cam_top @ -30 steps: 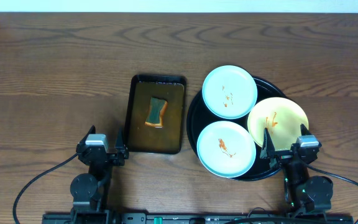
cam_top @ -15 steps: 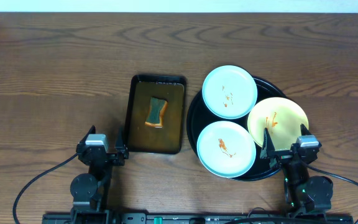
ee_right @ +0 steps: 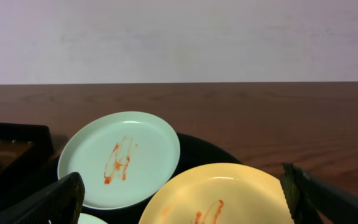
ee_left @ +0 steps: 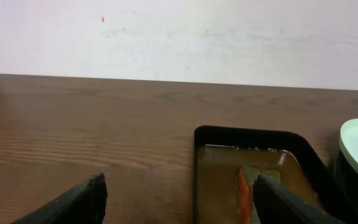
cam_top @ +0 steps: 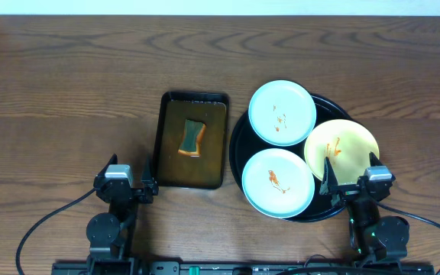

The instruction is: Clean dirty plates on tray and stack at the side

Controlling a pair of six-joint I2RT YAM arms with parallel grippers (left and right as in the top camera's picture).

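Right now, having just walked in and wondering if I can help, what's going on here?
Nothing is being handled. The left gripper and right gripper sit open and empty at the near edge of the table. The far mint plate, near mint plate and yellow plate lie sauce-smeared on the black tray. A sponge lies untouched in the brown tray beside it. No plate is stacked yet.

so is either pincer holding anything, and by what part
Nothing is held: the left pincer and the right pincer are both open and empty.
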